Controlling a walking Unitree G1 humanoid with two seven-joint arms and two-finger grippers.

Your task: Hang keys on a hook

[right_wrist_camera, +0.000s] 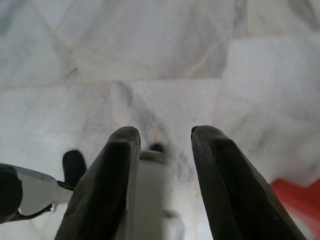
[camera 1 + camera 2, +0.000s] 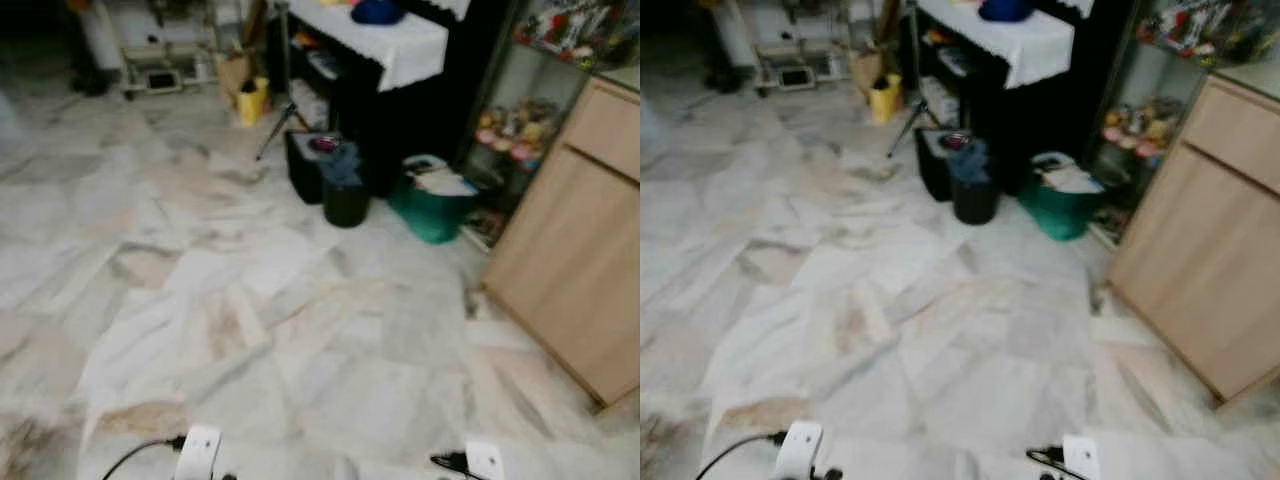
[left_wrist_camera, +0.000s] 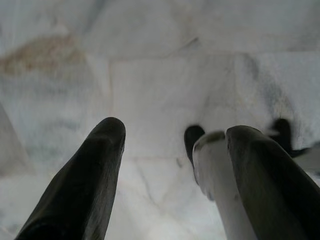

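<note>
My left gripper hangs open over the pale marble floor, with nothing between its black fingers. My right gripper is also open above the floor, its two fingers apart and empty. In the eye views the white ends of both arms show at the bottom edge. The picture is a little blurred.
A light wooden cabinet stands on the right. Ahead are a green basket, a black bin, a black table under a white cloth and a yellow container. Something red lies by the right gripper.
</note>
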